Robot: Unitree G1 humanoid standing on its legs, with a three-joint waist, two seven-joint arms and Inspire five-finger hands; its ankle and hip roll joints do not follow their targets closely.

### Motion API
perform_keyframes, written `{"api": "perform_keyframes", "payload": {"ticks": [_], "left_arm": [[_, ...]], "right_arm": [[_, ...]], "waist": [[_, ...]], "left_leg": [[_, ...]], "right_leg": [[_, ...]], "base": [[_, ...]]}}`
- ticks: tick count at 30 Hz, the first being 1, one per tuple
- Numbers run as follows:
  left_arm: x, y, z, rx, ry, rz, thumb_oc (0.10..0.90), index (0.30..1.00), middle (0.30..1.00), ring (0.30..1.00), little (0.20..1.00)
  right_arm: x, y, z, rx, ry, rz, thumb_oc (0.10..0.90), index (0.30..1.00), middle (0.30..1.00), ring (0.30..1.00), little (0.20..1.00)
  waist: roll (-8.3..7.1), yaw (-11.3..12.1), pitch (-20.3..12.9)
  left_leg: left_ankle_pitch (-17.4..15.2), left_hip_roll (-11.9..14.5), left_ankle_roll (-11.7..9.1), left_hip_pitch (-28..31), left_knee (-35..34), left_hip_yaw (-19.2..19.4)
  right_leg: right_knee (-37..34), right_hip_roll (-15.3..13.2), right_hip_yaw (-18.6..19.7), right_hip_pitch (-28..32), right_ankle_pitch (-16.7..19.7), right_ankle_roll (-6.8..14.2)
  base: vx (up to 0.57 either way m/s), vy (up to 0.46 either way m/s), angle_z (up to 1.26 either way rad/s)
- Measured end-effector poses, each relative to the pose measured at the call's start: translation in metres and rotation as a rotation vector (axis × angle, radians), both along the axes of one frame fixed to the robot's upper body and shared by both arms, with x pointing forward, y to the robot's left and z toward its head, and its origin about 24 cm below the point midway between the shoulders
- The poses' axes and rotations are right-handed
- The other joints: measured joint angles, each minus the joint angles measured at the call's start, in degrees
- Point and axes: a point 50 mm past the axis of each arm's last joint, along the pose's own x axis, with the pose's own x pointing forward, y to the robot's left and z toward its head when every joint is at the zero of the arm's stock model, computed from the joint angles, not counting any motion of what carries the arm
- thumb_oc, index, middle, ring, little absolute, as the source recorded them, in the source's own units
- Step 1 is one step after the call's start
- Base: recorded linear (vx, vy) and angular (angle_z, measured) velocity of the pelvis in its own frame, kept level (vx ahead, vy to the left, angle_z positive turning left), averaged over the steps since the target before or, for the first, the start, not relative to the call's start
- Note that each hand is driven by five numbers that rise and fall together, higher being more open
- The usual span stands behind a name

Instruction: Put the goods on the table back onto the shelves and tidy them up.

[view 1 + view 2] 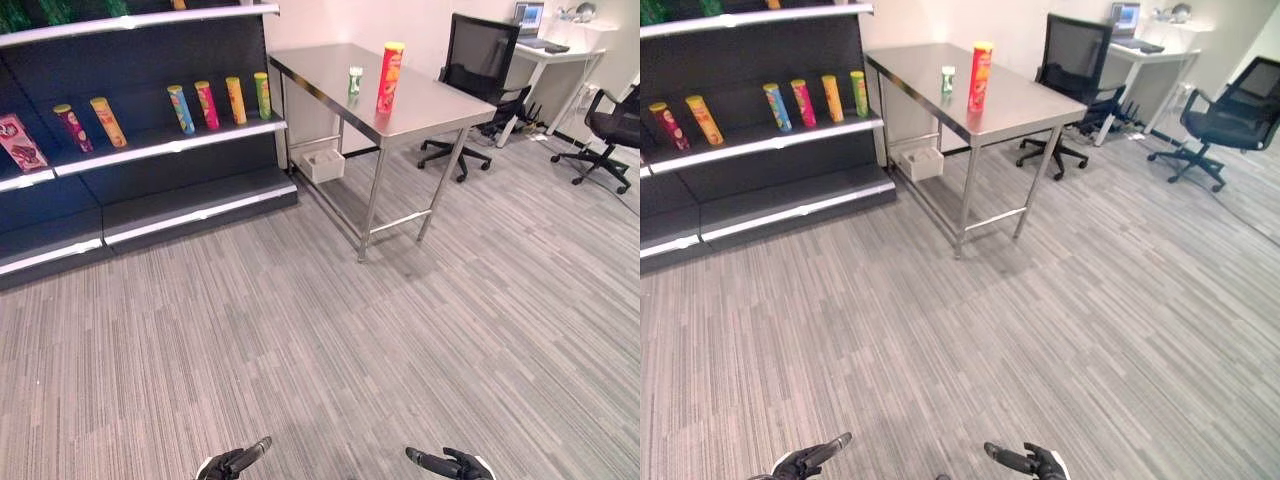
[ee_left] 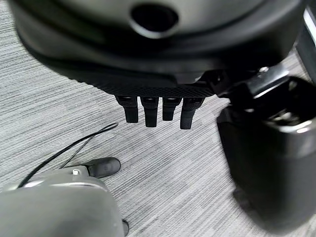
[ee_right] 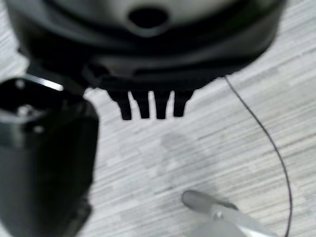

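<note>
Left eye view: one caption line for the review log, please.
Red tube can and small green-white can stand on the steel table; both hands low, empty.

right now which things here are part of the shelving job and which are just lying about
Job: red tube can and small green-and-white can on the steel table; shelves with the tube cans already lined up.

Lying about: office chairs, white desk with laptop, white box under the table.
</note>
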Motion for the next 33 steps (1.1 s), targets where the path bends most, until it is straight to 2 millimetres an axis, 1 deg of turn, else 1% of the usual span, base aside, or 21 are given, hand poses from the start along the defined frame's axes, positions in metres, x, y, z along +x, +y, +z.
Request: {"api": "perform_keyframes", "payload": {"ticks": [2, 5, 9, 14, 17, 18, 19, 20, 21, 22, 23, 24, 25, 26, 27, 28, 29, 30, 31, 32, 33], "left_arm": [[-0.002, 0.0, 0.0, 0.0, 0.003, 0.002, 0.8, 0.9, 0.9, 0.9, 0.9], [-0.001, 0.0, 0.0, 0.0, 0.0, 0.002, 0.8, 0.9, 0.9, 0.9, 0.9], [0.003, 0.0, 0.002, -0.002, -0.021, -0.002, 0.8, 0.9, 0.9, 0.9, 0.9], [0.003, 0.0, 0.002, -0.003, -0.022, -0.001, 0.8, 0.9, 0.9, 0.9, 0.9], [0.011, 0.001, 0.004, 0.001, -0.044, -0.008, 0.8, 0.9, 0.9, 0.9, 0.9], [0.019, 0.002, 0.007, 0.006, -0.063, -0.012, 0.8, 0.9, 0.9, 0.9, 0.9], [0.02, 0.002, 0.007, 0.005, -0.065, -0.012, 0.8, 0.9, 0.9, 0.9, 0.9], [0.024, 0.002, 0.008, 0.001, -0.079, -0.004, 0.8, 0.9, 0.9, 0.9, 0.9], [0.033, 0.002, 0.012, -0.007, -0.114, 0.007, 0.8, 0.9, 0.9, 0.9, 0.9], [0.045, 0.003, 0.017, -0.014, -0.164, 0.019, 0.8, 0.9, 0.9, 0.9, 0.9], [0.046, 0.003, 0.018, -0.021, -0.18, 0.042, 0.8, 0.9, 0.9, 0.9, 0.9], [0.052, 0.001, 0.019, -0.036, -0.201, 0.062, 0.8, 0.9, 0.9, 0.9, 0.9], [0.061, 0.001, 0.023, -0.038, -0.227, 0.065, 0.8, 0.9, 0.9, 0.9, 0.9], [0.069, 0.002, 0.026, -0.032, -0.253, 0.058, 0.8, 0.9, 0.9, 0.9, 0.9], [0.071, 0.002, 0.026, -0.029, -0.244, 0.051, 0.8, 0.9, 0.9, 0.9, 0.9], [0.072, -0.002, 0.025, -0.034, -0.23, 0.048, 0.8, 0.9, 0.9, 0.9, 0.9], [0.069, -0.002, 0.023, -0.037, -0.22, 0.051, 0.8, 0.9, 0.9, 0.9, 0.9], [0.065, -0.003, 0.021, -0.039, -0.202, 0.057, 0.8, 0.9, 0.9, 0.9, 0.9], [0.061, -0.002, 0.018, -0.036, -0.186, 0.063, 0.8, 0.9, 0.9, 0.9, 0.9], [0.064, -0.004, 0.019, -0.045, -0.195, 0.077, 0.8, 0.9, 0.9, 0.9, 0.9], [0.069, -0.006, 0.021, -0.052, -0.219, 0.067, 0.8, 0.9, 0.9, 0.9, 0.9]], "right_arm": [[-0.002, 0.0, 0.0, -0.001, 0.005, -0.001, 0.8, 0.9, 0.9, 0.9, 0.9], [-0.002, 0.0, 0.0, 0.0, 0.006, -0.001, 0.8, 0.9, 0.9, 0.9, 0.9], [-0.002, 0.0, 0.0, 0.0, 0.005, -0.001, 0.8, 0.9, 0.9, 0.9, 0.9], [-0.003, 0.0, -0.001, 0.0, 0.008, -0.002, 0.8, 0.9, 0.9, 0.9, 0.9], [0.002, 0.0, 0.001, 0.003, -0.007, -0.003, 0.8, 0.9, 0.9, 0.9, 0.9], [0.01, 0.001, 0.003, 0.006, -0.028, -0.004, 0.8, 0.9, 0.9, 0.9, 0.9], [0.012, 0.0, 0.003, 0.004, -0.034, -0.005, 0.8, 0.9, 0.9, 0.9, 0.9], [0.015, 0.001, 0.004, 0.006, -0.046, -0.007, 0.8, 0.9, 0.9, 0.9, 0.9], [0.017, 0.002, 0.005, 0.012, -0.058, -0.007, 0.8, 0.9, 0.9, 0.9, 0.9], [0.021, 0.002, 0.006, 0.01, -0.069, -0.005, 0.8, 0.9, 0.9, 0.9, 0.9], [0.023, 0.0, 0.007, 0.004, -0.074, -0.005, 0.8, 0.9, 0.9, 0.9, 0.9], [0.026, -0.004, 0.01, 0.0, -0.089, -0.017, 0.8, 0.9, 0.9, 0.9, 0.9], [0.031, -0.004, 0.011, 0.003, -0.101, -0.029, 0.8, 0.9, 0.9, 0.9, 0.9], [0.038, -0.003, 0.013, 0.006, -0.122, -0.022, 0.8, 0.9, 0.9, 0.9, 0.9], [0.047, -0.003, 0.016, 0.006, -0.141, -0.023, 0.8, 0.9, 0.9, 0.9, 0.9], [0.048, -0.005, 0.017, 0.002, -0.144, -0.026, 0.8, 0.9, 0.9, 0.9, 0.9], [0.053, -0.004, 0.019, 0.002, -0.157, -0.02, 0.8, 0.9, 0.9, 0.9, 0.9], [0.051, -0.004, 0.018, 0.0, -0.148, -0.017, 0.8, 0.9, 0.9, 0.9, 0.9], [0.05, -0.004, 0.017, 0.0, -0.139, -0.013, 0.8, 0.9, 0.9, 0.9, 0.9], [0.051, -0.004, 0.018, -0.007, -0.146, -0.016, 0.8, 0.9, 0.9, 0.9, 0.9], [0.051, -0.006, 0.019, -0.015, -0.147, -0.019, 0.8, 0.9, 0.9, 0.9, 0.9]], "waist": [[0.55, -0.03, 1.52], [0.86, -0.04, 2.12], [0.32, -0.03, 2.46], [-0.23, -0.06, 2.97], [-0.32, 0.0, 4.04], [-0.67, -0.05, 5.52], [-0.59, 0.1, 6.33], [-0.76, -0.14, 6.85], [-1.87, 0.06, 7.95], [-2.58, 0.26, 9.25], [-2.22, 1.17, 9.95], [-1.16, 1.04, 10.88], [-1.09, 0.22, 12.36], [-1.4, 0.42, 12.62], [-1.23, -0.21, 12.55], [-1.33, 0.1, 12.52], [-0.92, 0.11, 12.49], [-0.26, 0.15, 12.17], [0.32, 0.87, 11.65], [0.8, 2.35, 11.72], [1.1, 3.88, 11.55]], "left_leg": [[0.11, 0.02, -0.16, 0.86, -0.7, 0.03], [0.14, 0.04, -0.19, 0.98, -0.89, 0.03], [0.18, 0.06, -0.25, 1.31, -0.95, 0.05], [0.36, 0.36, -0.56, 1.36, -0.99, 0.1], [0.45, 0.38, -1.03, -2.09, 1.47, -0.01], [0.31, 0.32, -1.2, -3.61, 3.18, -0.21], [0.53, 0.36, -1.54, -3.73, 3.81, -0.26], [-0.13, 0.24, -2.54, -6.15, 7.56, -1.15], [-0.23, -0.5, -3.38, -10.52, 14.4, -2.31], [-0.16, -0.91, -4.42, -14.72, 21.4, -3.15], [0.28, -0.63, -5.1, -17.09, 25.59, -3.56], [0.68, -0.23, -5.45, -19.22, 30.57, -4.88], [2.17, -0.15, -7.63, -22.81, 37.65, -5.48], [0.55, 0.65, -5.89, -24.67, 36.97, -4.97], [1.04, 0.5, -6.3, -25.05, 32.43, -4.81], [1.18, 0.45, -6.11, -23.96, 22.59, -4.59], [1.82, 0.83, -6.71, -23.33, 16.27, -4.61], [3.38, 2.05, -8.26, -22.51, 8.51, -4.61], [4.23, 3.04, -9.53, -20.37, -2.73, -4.9], [5.36, 4.23, -11.27, -22.8, -2.64, -5.63], [5.97, 4.85, -12.13, -23.77, -2.61, -5.77]], "right_leg": [[-0.6, 0.15, 0.06, 1.01, 0.61, -0.09], [-0.61, 0.18, 0.06, 1.06, 0.57, -0.05], [-1.0, 0.16, 0.06, 1.33, 0.17, 0.55], [-1.02, 0.38, 0.01, 1.12, 0.04, 0.66], [-1.01, 0.27, 0.03, -0.99, 0.14, 0.65], [-1.01, 0.09, 0.02, -1.57, 0.74, 0.09], [-0.95, 0.32, -0.02, -1.5, 0.96, -0.43], [-0.85, 0.09, -0.1, -1.98, 0.45, -0.84], [-0.95, -0.81, -0.02, -2.57, 0.22, -1.32], [-0.79, -1.68, 0.06, -2.8, 0.3, -1.81], [-0.02, -1.39, -0.09, -2.89, 1.01, -3.66], [2.88, -0.62, 0.05, -4.24, -0.31, -4.27], [3.84, -0.57, -0.2, -3.86, -1.02, -4.3], [3.27, -0.6, -0.01, -3.41, -1.05, -4.62], [2.14, -0.5, 0.09, -3.01, -1.07, -4.89], [1.29, -0.74, 0.45, -3.27, -1.02, -4.97], [0.52, -0.29, 0.54, -2.94, -0.73, -4.78], [-0.71, 0.83, 0.84, -1.95, -0.91, -4.21], [-0.79, 1.7, 1.11, -1.66, -1.02, -3.81], [-0.7, 2.68, 2.32, -1.2, -1.22, -4.04], [-0.68, 3.02, 3.56, -0.59, -1.56, -4.54]], "base": [[0.0, 0.0, 0.0], [0.0, 0.0, 0.0], [0.01, -0.019, 0.0], [0.02, -0.103, 0.0], [-0.09, -0.144, 0.04], [-0.06, -0.132, -0.03], [-0.09, -0.18, 0.11], [-0.05, -0.09, 0.22], [-0.03, -0.131, 0.32], [0.03, -0.123, 0.16], [0.08, -0.137, 0.07], [0.08, -0.052, 0.21], [0.28, 0.011, 0.05], [0.23, 0.024, 0.04], [0.47, 0.09, -0.27], [0.37, 0.096, -0.2], [0.5, 0.127, -0.2], [0.38, 0.083, -0.18], [0.39, 0.093, -0.15], [0.58, 0.19, -0.38], [0.75, 0.334, -0.61]]}}
